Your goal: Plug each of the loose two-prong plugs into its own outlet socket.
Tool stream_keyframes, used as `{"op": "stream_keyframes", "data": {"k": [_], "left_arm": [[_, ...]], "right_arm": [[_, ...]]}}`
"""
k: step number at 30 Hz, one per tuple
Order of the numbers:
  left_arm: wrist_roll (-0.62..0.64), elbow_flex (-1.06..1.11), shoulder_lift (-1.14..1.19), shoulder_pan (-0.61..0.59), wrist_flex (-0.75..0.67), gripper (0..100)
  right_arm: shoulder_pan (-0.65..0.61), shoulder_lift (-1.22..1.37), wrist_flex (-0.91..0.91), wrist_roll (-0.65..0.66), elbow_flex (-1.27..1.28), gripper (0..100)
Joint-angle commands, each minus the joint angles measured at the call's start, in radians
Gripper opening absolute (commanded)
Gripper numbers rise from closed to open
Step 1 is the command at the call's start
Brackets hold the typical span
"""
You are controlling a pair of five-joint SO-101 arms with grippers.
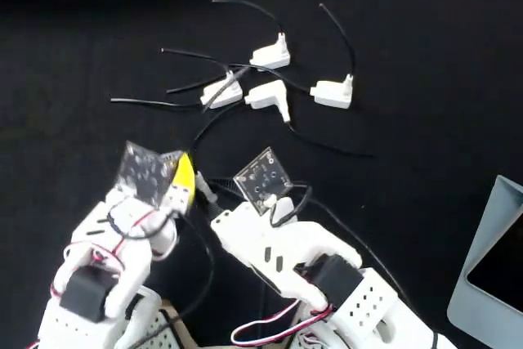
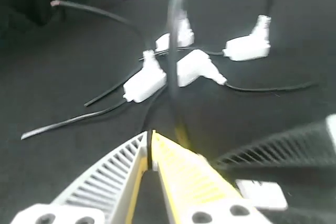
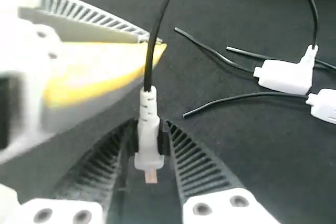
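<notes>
The right jaws, black and ribbed, are closed onto a white two-prong plug [image 3: 148, 119]. They pinch its body from both sides, with a prong tip showing at the wrist end. Its black cable [image 3: 157, 35] leaves the other end. The left jaws, one white and one yellow, stand just beside that held plug and are all but closed, with only a slit left at their tips. The held plug's cable runs past that slit, not into it. Beyond the held plug, farther from the arms, four loose white plugs lie on the black desk [image 1: 425, 120], each with a short black lead. The left plug [image 1: 222, 91] and middle plug [image 1: 268, 96] are just beside each other, the far plug [image 1: 271, 55] lies behind them, and the right plug [image 1: 333, 91] sits a little apart. Well to the right of the held plug, at the picture's edge, is a grey tray-like thing [image 1: 490, 267] with a dark face.
</notes>
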Motion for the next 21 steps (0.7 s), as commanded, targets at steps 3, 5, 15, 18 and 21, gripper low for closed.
{"op": "stream_keyframes", "data": {"k": [3,5,15,18,21], "left_arm": [[-0.086,0.004,-0.140,0.113,0.103,3],[-0.112,0.012,-0.163,0.139,0.132,3],[-0.226,0.018,-0.149,0.162,0.140,3],[-0.252,0.019,-0.149,0.157,0.143,3],[-0.255,-0.013,-0.155,0.090,0.140,3]], "right_arm": [[-0.014,-0.008,0.025,-0.002,-0.013,1.1],[-0.014,-0.013,0.052,-0.002,-0.021,1.1],[-0.018,-0.007,0.075,-0.002,-0.021,1.1],[-0.018,-0.007,0.077,-0.002,-0.019,1.1],[-0.012,-0.013,0.087,-0.002,-0.024,1.1]]}}
